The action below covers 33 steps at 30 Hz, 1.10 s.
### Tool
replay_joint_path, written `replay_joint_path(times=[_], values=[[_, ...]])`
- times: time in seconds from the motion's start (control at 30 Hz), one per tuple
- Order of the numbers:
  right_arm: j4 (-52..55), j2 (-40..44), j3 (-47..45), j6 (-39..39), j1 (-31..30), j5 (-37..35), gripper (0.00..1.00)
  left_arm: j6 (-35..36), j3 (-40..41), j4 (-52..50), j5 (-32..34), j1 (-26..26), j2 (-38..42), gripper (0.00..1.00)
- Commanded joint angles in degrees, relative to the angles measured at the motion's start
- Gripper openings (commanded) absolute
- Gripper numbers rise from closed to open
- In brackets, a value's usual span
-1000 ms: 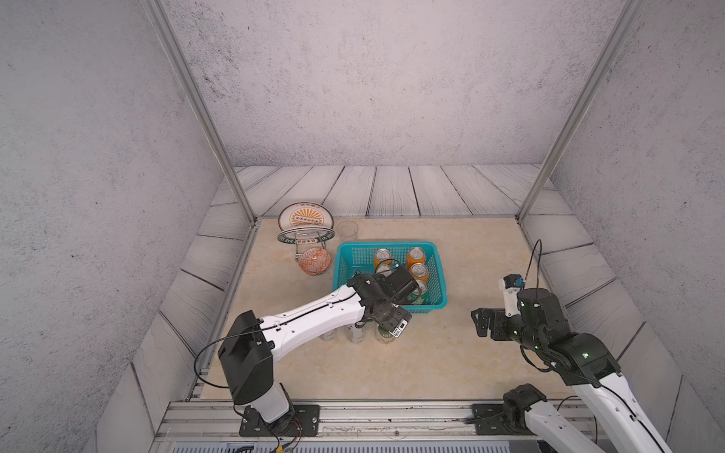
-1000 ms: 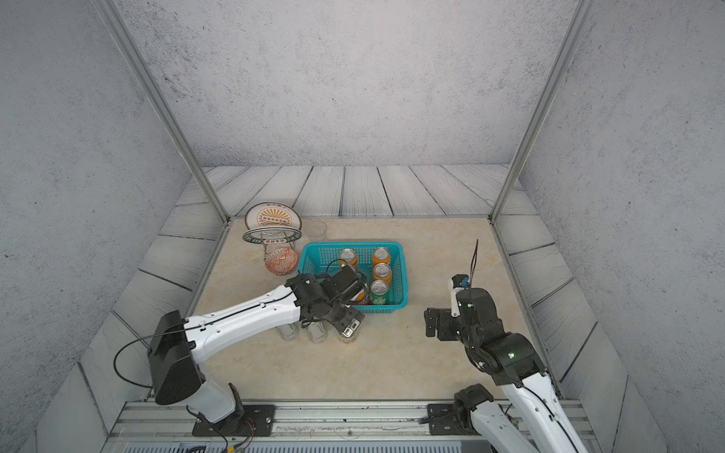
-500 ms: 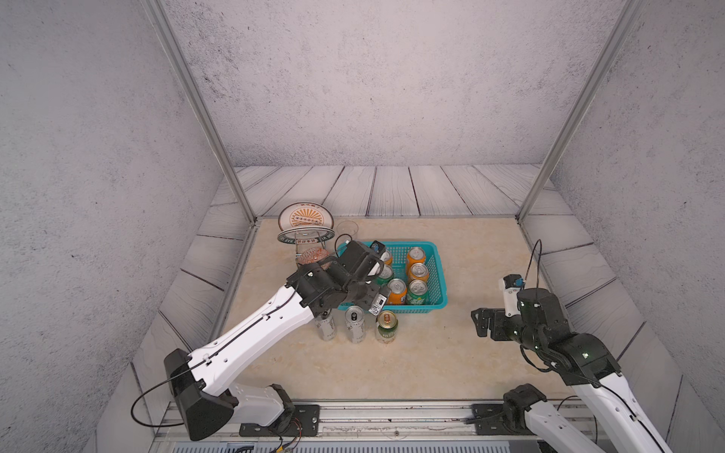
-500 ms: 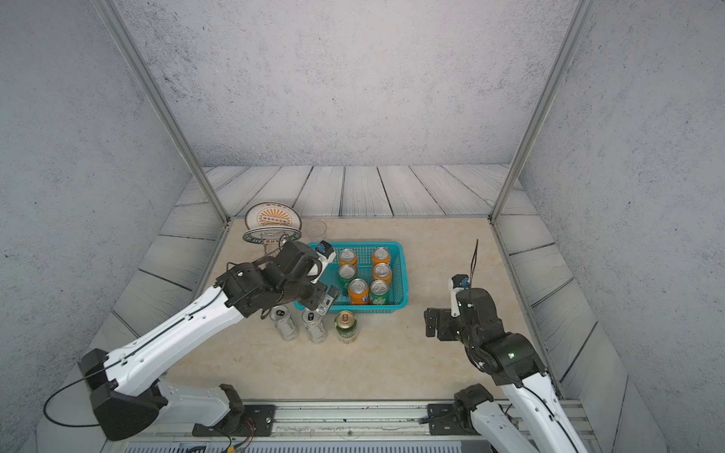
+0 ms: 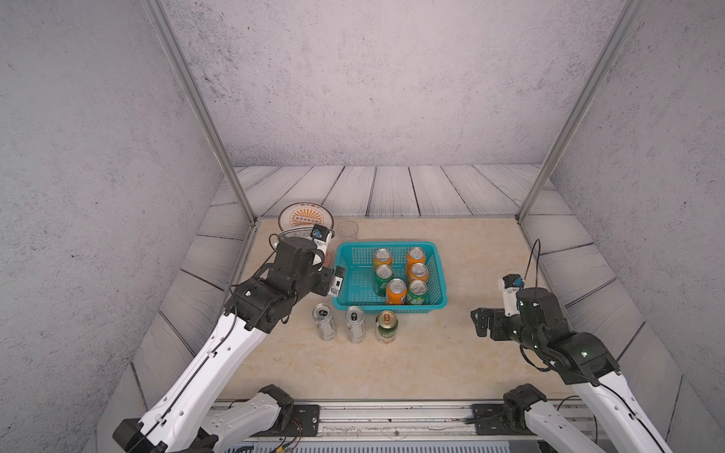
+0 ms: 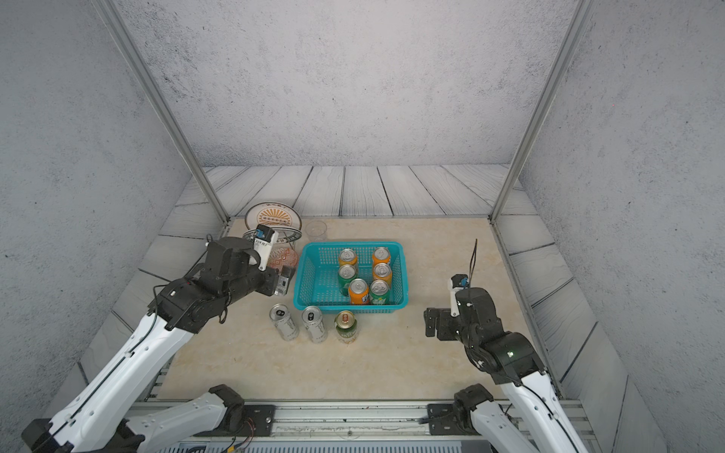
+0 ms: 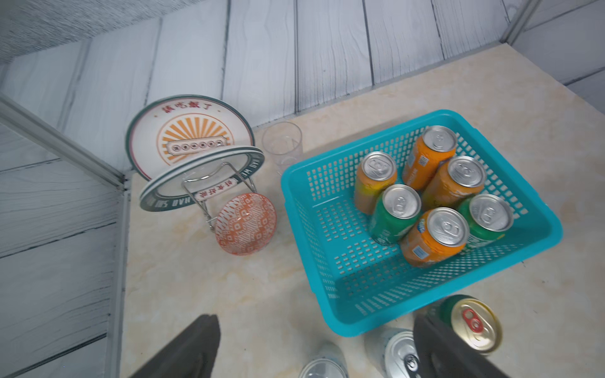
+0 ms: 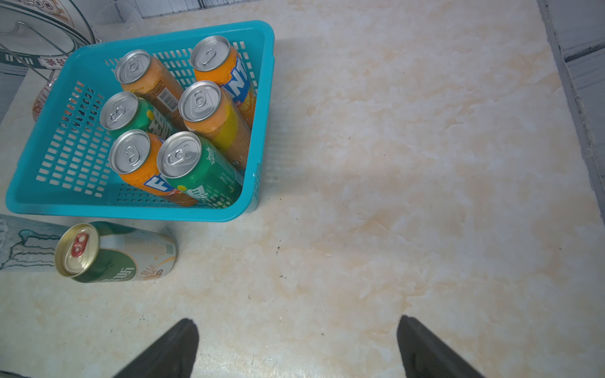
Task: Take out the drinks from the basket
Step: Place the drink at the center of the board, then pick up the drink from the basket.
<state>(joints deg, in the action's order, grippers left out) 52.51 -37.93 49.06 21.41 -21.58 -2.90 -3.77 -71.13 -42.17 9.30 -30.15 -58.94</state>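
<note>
Since the left gripper (image 5: 336, 281) stood over the gold-topped can (image 5: 386, 325) a second ago, I note that it has let go and pulled back. It now hangs just beside the basket (image 5: 353, 308), on its left, jaws wide and holding nothing. That can stands upright on the table (image 5: 431, 353) just in front of the basket, in a row with two silver cans (image 5: 355, 323). I judge three drinks out and six to go: six cans (image 5: 396, 290), four orange and two green, stand upright in the basket's right half. The right gripper (image 5: 480, 321) hovers well apart on the right, jaws wide, empty. The left wrist view cuts off both silver cans, and a finger covers part of one. The right wrist view shows only a sliver of one silver can. The left arm hides part of the plates (image 5: 302, 213) in both top views, and the basket wall masks the lower bodies of the front cans.
</note>
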Motion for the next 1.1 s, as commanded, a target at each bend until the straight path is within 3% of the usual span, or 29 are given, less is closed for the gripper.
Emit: replay_joint_path(times=[0.0,0.5,0.77,1.07], values=[[0.3,-0.4,0.3,0.0,-0.2,0.9,0.99,3.7,3.4,7.6,1.7,3.4,1.4,0.99],[0.4,-1.4,0.4,-0.2,-0.2,1.7,0.99,-0.2,15.5,19.9,-3.3,17.5,-0.4,0.99],[-1.3,-5.4,1.6,-1.7,-0.2,4.2,0.99,1.0,17.1,20.3,0.7,18.1,-0.3,0.99],[-4.3,-19.8,11.1,-5.8,-0.5,9.7,0.99,-2.3,14.8,19.4,-0.9,18.3,-0.6,0.99]])
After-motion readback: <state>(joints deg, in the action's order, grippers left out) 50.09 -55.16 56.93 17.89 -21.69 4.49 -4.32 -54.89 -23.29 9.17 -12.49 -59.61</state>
